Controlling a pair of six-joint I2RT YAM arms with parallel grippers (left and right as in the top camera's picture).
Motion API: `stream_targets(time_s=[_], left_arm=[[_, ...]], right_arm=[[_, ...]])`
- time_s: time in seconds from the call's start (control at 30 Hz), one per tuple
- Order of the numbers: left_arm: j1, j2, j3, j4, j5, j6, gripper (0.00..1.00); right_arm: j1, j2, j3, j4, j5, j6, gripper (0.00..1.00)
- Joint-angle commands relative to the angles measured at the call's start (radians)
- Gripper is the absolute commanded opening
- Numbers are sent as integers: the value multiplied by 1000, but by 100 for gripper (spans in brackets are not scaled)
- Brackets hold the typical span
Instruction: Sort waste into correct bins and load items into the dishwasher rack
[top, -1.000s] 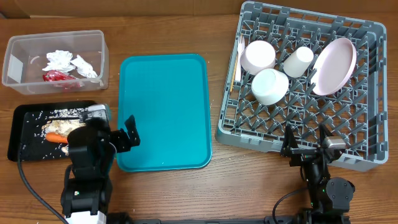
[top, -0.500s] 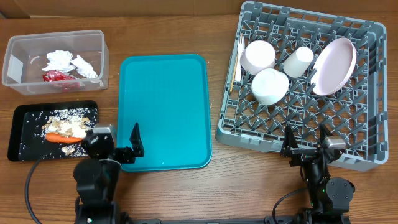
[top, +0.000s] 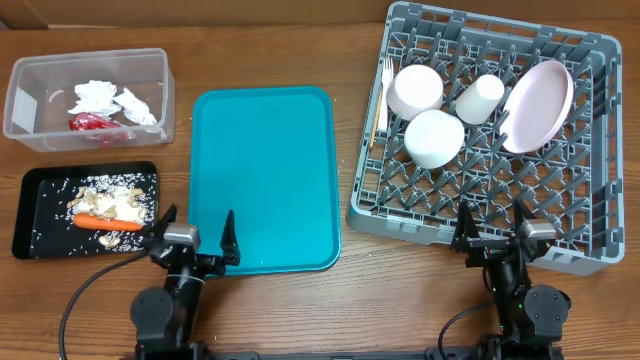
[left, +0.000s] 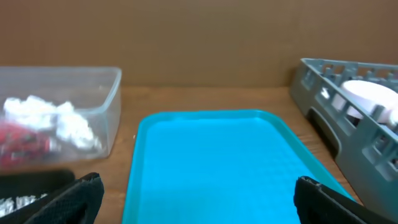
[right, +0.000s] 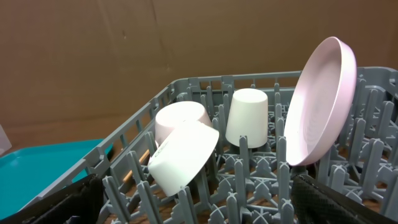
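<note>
The grey dishwasher rack (top: 560, 215) at the right holds a pale pink plate (top: 538, 106) on edge, two white bowls (top: 414, 90) (top: 434, 138), a white cup (top: 480, 98), a white fork (top: 386, 92) and a wooden stick (top: 377, 118). The clear tub (top: 28, 128) holds white napkins (top: 115, 100) and a red wrapper (top: 92, 123). The black tray (top: 30, 215) holds a carrot (top: 96, 220) and rice scraps (top: 112, 195). My left gripper (top: 194, 240) is open and empty at the teal tray's near left corner. My right gripper (top: 491, 232) is open and empty at the rack's near edge.
The flat teal serving tray (top: 265, 175) lies bare in the middle; it fills the left wrist view (left: 211, 168). A brown wall runs along the back. Rice crumbs lie scattered in the black tray beside the teal tray.
My left arm has drawn back from over the black tray toward the table's near edge. The right arm has not moved.
</note>
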Motion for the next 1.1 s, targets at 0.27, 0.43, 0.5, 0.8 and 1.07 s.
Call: stream_targets(time_s=[0.27, 0.43, 0.5, 0.8, 1.07], left_arm=[[-61, -84, -5, -36, 24, 185, 100], [-52, -84, -5, -79, -69, 111, 100], [-46, -84, -5, -86, -115, 45, 100], [-23, -84, -5, -90, -175, -66, 100], [-23, -84, -5, -90, -175, -66, 100]], right_arm=[[-4, -11, -10, 5, 5, -4, 100], [-4, -11, -10, 5, 5, -4, 100], [-4, -11, -10, 5, 5, -4, 100], [-4, -11, -10, 5, 5, -4, 100], [-4, -11, -10, 5, 5, -4, 100]])
